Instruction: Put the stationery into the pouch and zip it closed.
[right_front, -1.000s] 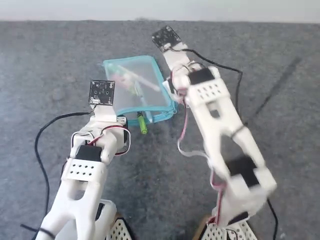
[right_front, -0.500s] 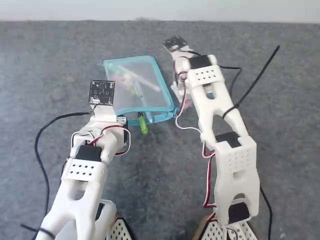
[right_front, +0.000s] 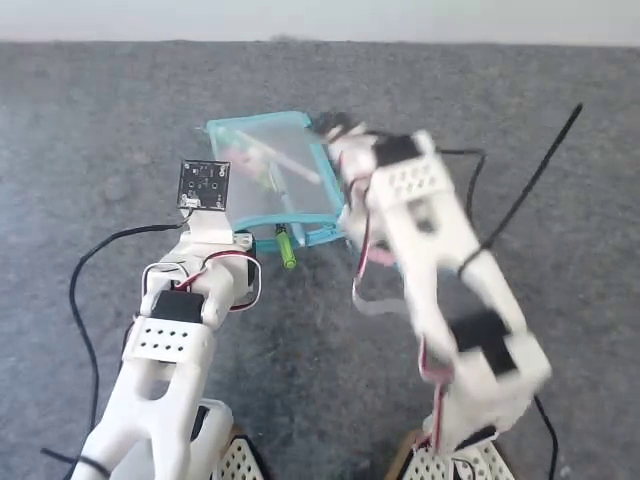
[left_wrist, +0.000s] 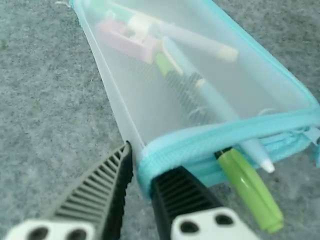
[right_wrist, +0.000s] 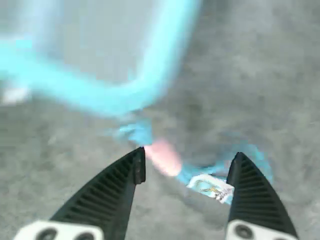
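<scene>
Left end effector (left_wrist: 144, 162) clamps a corner of the translucent teal-edged pouch (left_wrist: 200, 90); right end effector (right_wrist: 189, 154) gapes just beside it. A pink thing (right_wrist: 164, 156), perhaps part of the pouch's zipper pull, lies between its jaws.

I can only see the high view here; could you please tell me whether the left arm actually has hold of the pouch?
Observer: Yes. The left gripper has one of its fingers on each side of the teal corner of the pouch, pinching it.
Operator: Thank you. I see a green pen poking out; is anything else out with it?
Observer: Yes. Beside the green pen, the tip of a pale blue pen also pokes through the unzipped mouth.
Operator: And is the right arm's gripper open?
Observer: The right gripper is open, low over the carpet by the pouch's corner, with a blurred pink piece between its fingers, not gripped.
</scene>
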